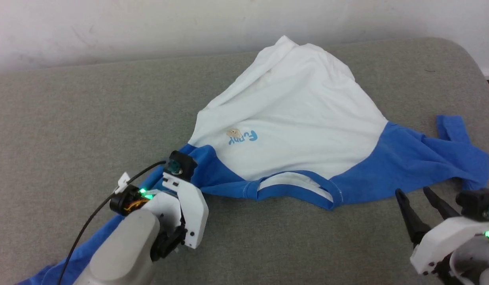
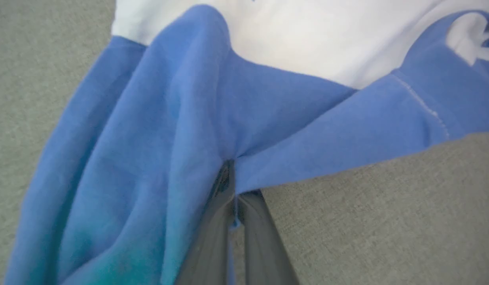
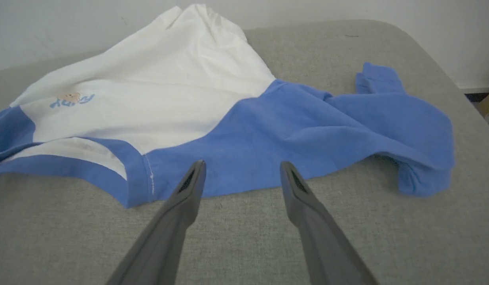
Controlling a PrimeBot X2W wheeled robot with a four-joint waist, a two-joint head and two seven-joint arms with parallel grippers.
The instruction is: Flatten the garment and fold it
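Blue-and-white soft knit: the garment (image 1: 292, 118) lies face up on the grey upholstered surface (image 1: 70, 118), neckband (image 1: 292, 190) nearest the robot, white body tapering away to a bunched hem (image 1: 292, 45) near the wall (image 1: 110, 23). Chest lettering (image 1: 242, 137) reads upside down from the head view.

- Left sleeve (image 1: 90, 245): runs toward the near-left corner and passes under the left forearm.
- Right sleeve (image 1: 446, 154): crumpled, cuff (image 1: 450, 126) turned back on itself.
- Left gripper (image 2: 232, 178): fingers pinched together on a fold of blue cloth at the left shoulder, just beside the neckband. Creases fan out from the pinch.
- Right gripper (image 3: 242, 174): fingers spread wide, holding nothing, tips raised and short of the near edge of the blue right shoulder. They do not touch the cloth.

Handling (judgement): light, limp and stretchy. It will drape and sag from any single pinch. The woven upholstery probably drags on it, so sliding may bunch it rather than spread it. Not fragile, not slippery.

Where to hold (judgement): the right shoulder between neckband and sleeve, mirroring the left pinch, taking both layers. Stitched edges, such as the neckband seam or shoulder seam, should stretch less than open knit. With both shoulders held, a pull apart and toward the robot would likely flatten the body. Sleeves need straightening separately.
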